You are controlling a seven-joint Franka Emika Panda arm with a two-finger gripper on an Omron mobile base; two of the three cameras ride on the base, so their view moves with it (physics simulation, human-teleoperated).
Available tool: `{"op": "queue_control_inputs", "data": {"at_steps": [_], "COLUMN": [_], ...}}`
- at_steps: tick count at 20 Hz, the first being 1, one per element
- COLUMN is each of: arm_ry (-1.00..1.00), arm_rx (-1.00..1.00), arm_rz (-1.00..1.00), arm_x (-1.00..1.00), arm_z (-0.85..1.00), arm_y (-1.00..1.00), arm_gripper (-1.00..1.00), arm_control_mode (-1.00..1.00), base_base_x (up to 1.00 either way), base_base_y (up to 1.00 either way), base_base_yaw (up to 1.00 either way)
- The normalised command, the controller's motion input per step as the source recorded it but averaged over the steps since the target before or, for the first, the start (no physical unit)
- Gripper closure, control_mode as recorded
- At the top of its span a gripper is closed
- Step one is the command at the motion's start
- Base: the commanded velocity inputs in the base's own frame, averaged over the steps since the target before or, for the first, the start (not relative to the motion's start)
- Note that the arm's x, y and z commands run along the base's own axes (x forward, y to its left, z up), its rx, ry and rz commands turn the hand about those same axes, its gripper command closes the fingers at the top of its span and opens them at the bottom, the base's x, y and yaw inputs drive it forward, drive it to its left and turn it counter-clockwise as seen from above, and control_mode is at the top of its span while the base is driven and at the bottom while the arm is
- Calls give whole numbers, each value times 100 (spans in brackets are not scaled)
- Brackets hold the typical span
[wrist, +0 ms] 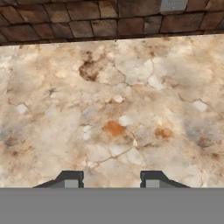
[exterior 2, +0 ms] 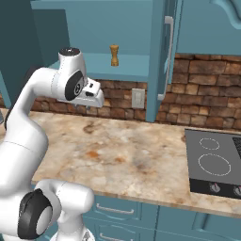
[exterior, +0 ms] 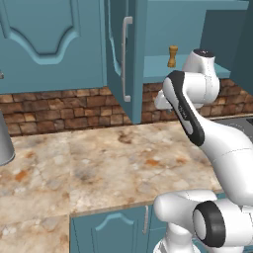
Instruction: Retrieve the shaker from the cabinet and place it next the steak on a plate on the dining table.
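Up at twelve o'clock on the teal cabinet [exterior: 148,29] shelf stands the waisted, knob-topped wooden shaker [exterior: 172,56]; the pincer [wrist: 111,180] hangs spread over the marbled stone desk [wrist: 113,109].

marbled counter [exterior: 99,163], brick backsplash [exterior: 59,106], cooktop [exterior 2: 214,162]

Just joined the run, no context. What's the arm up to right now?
The cabinet door stands open and the shaker is upright on its shelf, untouched. The pincer is open and empty, pointing down at the marbled counter in front of the brick wall, below the shelf. Nothing is grasped yet, so the fetch has not begun.
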Motion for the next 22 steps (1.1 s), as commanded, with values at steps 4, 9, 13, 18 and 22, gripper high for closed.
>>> {"op": "queue_control_inputs", "data": {"at_steps": [4, 9, 13, 18, 22], "arm_ry": [-5, -6, -13, -13, -10], "arm_rx": [0, -2, -4, -6, -5], "arm_rz": [0, 0, 0, 0, 0], "arm_x": [-2, -10, -5, -2, 0], "arm_z": [1, 10, 23, 32, 35], "arm_y": [-4, -11, -14, -14, -15], "arm_gripper": [-100, -100, -100, -100, -100], "arm_control_mode": [-100, -100, -100, -100, -100], "base_base_x": [0, 0, 0, 0, 0], "base_base_y": [0, 0, 0, 0, 0], "base_base_yaw": [0, 0, 0, 0, 0]}}
